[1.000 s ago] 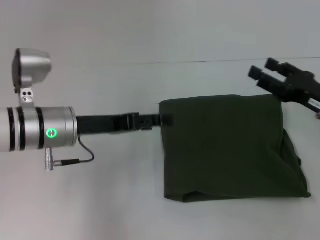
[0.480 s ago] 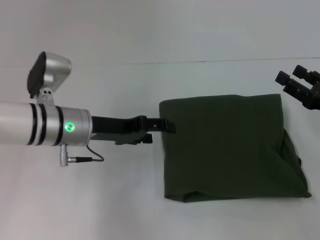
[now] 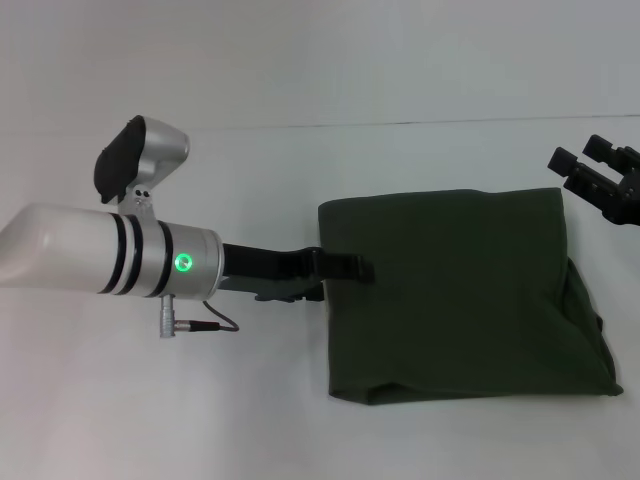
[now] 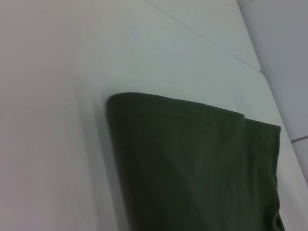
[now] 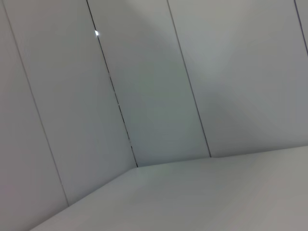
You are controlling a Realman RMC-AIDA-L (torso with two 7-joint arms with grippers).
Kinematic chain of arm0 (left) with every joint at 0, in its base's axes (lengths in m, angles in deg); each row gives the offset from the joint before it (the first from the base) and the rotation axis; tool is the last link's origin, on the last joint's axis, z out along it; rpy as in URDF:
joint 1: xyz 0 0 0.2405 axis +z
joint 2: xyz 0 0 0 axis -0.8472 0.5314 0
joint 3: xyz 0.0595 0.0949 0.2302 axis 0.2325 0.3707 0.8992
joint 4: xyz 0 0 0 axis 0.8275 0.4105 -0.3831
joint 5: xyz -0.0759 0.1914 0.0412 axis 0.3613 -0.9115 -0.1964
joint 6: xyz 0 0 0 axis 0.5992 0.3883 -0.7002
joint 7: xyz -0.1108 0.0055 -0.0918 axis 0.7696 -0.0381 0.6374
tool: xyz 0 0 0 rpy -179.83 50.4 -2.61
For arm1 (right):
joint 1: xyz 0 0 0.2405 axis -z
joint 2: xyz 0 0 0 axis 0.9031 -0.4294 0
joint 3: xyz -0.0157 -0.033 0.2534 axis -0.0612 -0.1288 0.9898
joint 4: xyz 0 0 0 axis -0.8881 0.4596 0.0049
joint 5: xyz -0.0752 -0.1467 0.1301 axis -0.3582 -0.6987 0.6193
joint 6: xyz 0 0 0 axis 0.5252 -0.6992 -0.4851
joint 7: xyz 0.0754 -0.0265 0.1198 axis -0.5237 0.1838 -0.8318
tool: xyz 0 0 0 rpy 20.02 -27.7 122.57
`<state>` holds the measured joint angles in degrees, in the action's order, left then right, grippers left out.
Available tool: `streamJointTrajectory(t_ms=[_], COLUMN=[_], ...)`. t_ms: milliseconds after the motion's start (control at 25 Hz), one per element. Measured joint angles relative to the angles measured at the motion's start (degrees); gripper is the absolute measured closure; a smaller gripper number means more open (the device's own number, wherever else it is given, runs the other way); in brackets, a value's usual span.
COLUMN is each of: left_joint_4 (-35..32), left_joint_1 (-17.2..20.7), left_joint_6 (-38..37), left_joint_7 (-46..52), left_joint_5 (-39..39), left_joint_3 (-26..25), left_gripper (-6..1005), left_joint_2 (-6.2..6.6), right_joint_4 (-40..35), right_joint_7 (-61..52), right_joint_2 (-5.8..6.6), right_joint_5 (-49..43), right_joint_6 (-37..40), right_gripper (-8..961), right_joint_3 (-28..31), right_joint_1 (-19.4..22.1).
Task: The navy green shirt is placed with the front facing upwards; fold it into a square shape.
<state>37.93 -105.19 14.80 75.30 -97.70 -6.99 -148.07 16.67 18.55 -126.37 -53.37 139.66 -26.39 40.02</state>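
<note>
The left gripper (image 3: 350, 268) reaches in from nine o'clock, its black tip lying over the left edge of the navy green shirt (image 3: 455, 295). From here I cannot tell whether its fingers are apart or closed on the cloth. Behind it runs the silver wrist with a green light (image 3: 183, 262) glowing on it and a thin cable (image 3: 205, 325) looping below.

The right gripper (image 3: 590, 170) hangs off at about two o'clock, clear of the shirt's far right corner, with its two black fingers standing apart and nothing between them.

The shirt lies folded into a rough rectangle on the white table (image 3: 200, 420), right of centre. Its top and left edges are straight; along the right side, toward four o'clock, a lower layer sticks out past the upper one, and the near edge shows a slight fold at six o'clock. In the left wrist view the shirt (image 4: 192, 168) shows a rounded folded corner, with a second layer stepping out beyond it.
</note>
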Motion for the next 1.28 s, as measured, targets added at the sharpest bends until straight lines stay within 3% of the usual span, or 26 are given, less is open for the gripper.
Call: streamJointTrajectory(t_ms=[480,920,1280], left_joint_4=[4.01,-0.4,0.22], left_joint_1=[-3.24,-0.13,-0.44], left_joint_6=[4.56,3.98,4.82], left_joint_7=[-0.09,0.06,0.07], left_joint_5=[-0.06,0.42,0.06], left_joint_3=[1.25,0.77,1.25], left_gripper=[96,102,107], left_joint_2=[-1.28,-0.91,-1.02], right_joint_4=[-0.06,0.15,0.17], right_joint_7=[0.49,0.78,0.8], right_joint_2=[-0.05,-0.12,-0.13], right_joint_5=[-0.07,-0.15,-0.15], right_joint_6=[0.13,-0.36,-0.41], right_gripper=[238,238,238], right_joint_3=[-0.22,-0.37,-0.39], right_joint_1=[0.21,0.3,-0.05])
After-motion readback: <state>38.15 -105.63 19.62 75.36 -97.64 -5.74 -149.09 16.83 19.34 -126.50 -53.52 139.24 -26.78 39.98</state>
